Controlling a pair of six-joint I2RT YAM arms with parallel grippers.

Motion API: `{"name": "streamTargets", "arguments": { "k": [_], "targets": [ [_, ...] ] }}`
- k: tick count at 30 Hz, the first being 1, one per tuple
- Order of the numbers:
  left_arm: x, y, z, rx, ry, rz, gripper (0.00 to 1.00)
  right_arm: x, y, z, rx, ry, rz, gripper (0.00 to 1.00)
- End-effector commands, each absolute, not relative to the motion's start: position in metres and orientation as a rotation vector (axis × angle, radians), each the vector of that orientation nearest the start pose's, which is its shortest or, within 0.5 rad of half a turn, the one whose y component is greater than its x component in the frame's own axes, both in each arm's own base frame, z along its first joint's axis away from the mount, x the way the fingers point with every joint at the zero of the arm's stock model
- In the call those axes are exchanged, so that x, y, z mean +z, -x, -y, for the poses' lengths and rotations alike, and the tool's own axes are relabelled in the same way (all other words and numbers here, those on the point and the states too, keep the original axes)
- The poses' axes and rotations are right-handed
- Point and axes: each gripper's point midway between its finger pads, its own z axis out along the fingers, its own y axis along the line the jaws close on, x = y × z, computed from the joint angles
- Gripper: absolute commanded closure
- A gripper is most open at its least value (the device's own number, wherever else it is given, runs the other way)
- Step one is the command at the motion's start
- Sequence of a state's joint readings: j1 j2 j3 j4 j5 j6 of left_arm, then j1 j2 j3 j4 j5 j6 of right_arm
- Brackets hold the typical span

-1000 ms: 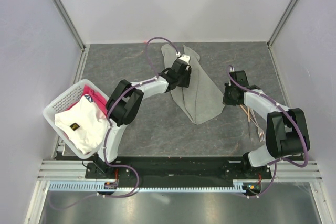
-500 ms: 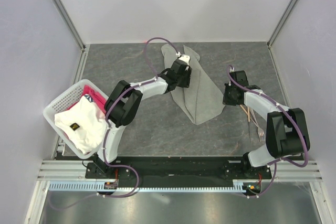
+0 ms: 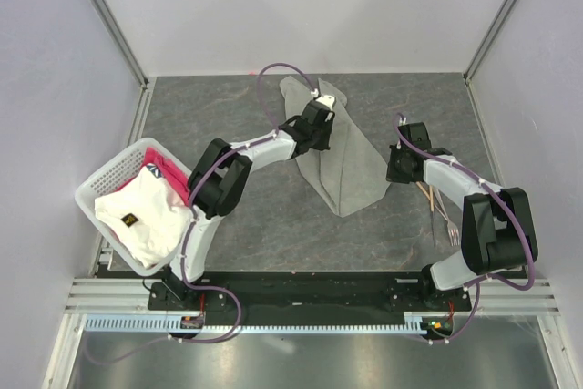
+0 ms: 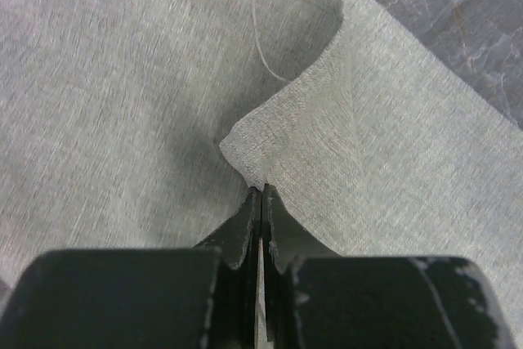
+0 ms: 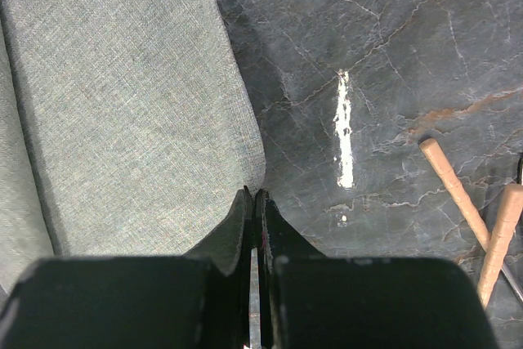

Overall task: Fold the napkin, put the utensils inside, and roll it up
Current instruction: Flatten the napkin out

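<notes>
The grey-green napkin lies crumpled and partly folded over itself in the middle of the table. My left gripper is over its far part. In the left wrist view the left gripper is shut, pinching a raised corner of the napkin. My right gripper is at the cloth's right edge. Seen from the right wrist, the right gripper is shut on the napkin's rim. The utensils lie on the table right of the napkin, and two wooden handles show beside the right gripper.
A white basket stands at the left, holding a white cloth and a pink cloth. Metal rails and pale walls frame the dark stone-patterned table. A white streak marks the table near the right gripper.
The left gripper has shut on the napkin's corner after standing open, and has shifted slightly to the right. The right arm has not moved.
</notes>
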State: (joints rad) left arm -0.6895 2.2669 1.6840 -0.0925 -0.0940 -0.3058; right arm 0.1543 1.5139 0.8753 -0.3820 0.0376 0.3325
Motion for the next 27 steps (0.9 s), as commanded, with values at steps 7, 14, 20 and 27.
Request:
{"name": "streamTargets", "arguments": {
  "k": [7, 14, 20, 27],
  "targets": [
    [0.186, -0.405, 0.322, -0.420, -0.303, -2.076, 0.98, 0.058, -0.337, -0.056, 0.115, -0.224, -2.546, 1.00],
    [0.178, -0.332, 0.290, -0.379, -0.318, -2.267, 0.96, 0.062, -0.337, -0.055, 0.108, -0.230, -2.535, 1.00],
    [0.145, -0.326, 0.264, -0.264, -0.262, -2.366, 0.33, 0.060, -0.337, -0.053, 0.095, -0.238, -2.544, 1.00],
    [0.121, -0.320, 0.213, -0.260, -0.125, -2.388, 0.28, 0.059, -0.336, -0.052, 0.089, -0.237, -2.546, 1.00]
  ]
}}
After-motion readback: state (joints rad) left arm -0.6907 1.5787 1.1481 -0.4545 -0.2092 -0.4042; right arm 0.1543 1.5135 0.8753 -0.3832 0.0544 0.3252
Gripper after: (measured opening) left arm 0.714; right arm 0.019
